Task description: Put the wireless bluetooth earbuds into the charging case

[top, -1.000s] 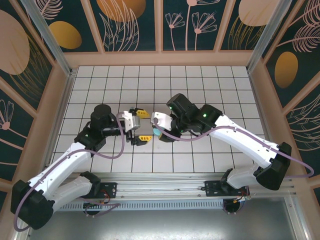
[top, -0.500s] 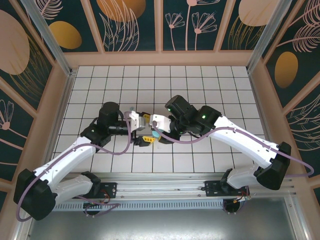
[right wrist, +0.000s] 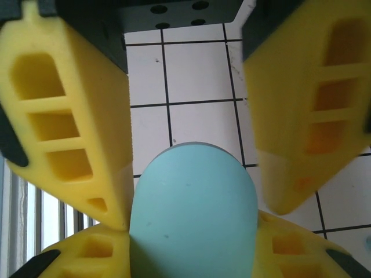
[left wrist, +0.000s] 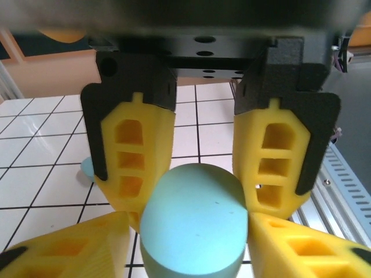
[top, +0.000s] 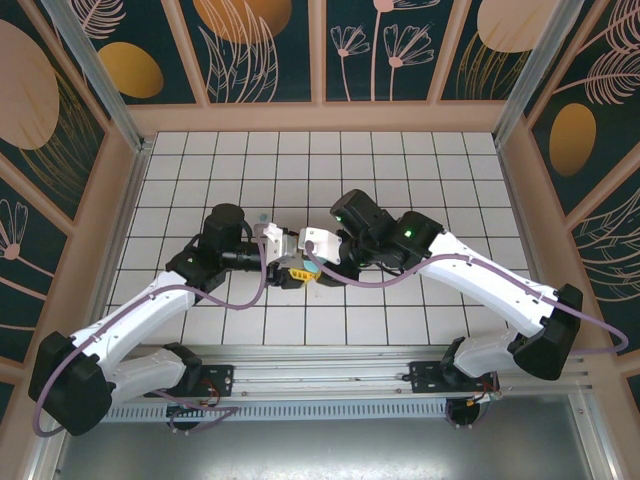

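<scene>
Closed charging case [right wrist: 191,191] clenched in right gripper [right wrist: 192,231]; left gripper [left wrist: 189,223] straddles its free end, grip unclear, so close squarely before prying.

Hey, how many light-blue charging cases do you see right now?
1: the charging case sits in the right gripper, with the left gripper straddling it. More may be hidden under the arms.

A white tiled floor [top: 400,180] lies under me. Leaf-patterned walls [top: 260,40] ring it, and a metal rail [top: 330,365] runs along my near edge.
</scene>
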Action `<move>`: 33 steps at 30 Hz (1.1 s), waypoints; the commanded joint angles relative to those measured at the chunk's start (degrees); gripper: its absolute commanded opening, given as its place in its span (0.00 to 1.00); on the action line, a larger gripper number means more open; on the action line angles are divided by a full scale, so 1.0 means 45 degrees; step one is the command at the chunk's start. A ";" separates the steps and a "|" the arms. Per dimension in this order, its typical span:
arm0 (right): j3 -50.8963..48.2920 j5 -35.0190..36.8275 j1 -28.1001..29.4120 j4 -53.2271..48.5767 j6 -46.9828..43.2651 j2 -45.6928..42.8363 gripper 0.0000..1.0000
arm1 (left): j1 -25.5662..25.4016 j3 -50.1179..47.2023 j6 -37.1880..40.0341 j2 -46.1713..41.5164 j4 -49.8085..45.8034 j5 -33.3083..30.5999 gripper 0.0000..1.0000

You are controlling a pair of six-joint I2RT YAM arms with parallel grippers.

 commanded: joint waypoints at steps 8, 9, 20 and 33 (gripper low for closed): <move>-0.0949 0.1996 0.0112 0.3022 0.0597 -0.1813 0.55 | -0.0097 -0.0382 -0.1599 -0.0486 0.1532 -0.1123 0.34; -0.1120 0.2246 0.0111 0.3350 0.0679 -0.2111 0.57 | -0.0088 -0.0502 -0.1915 -0.0516 0.1795 -0.1283 0.33; -0.3020 0.4478 -0.1246 0.6554 0.6267 -0.5292 0.79 | -0.0093 -0.2235 -0.4532 -0.1592 0.5286 -0.4132 0.30; -0.2229 -0.3607 -0.3973 0.6231 1.5220 -0.2590 0.69 | -0.0089 -0.1579 -0.4727 -0.1577 0.6108 -0.3720 0.31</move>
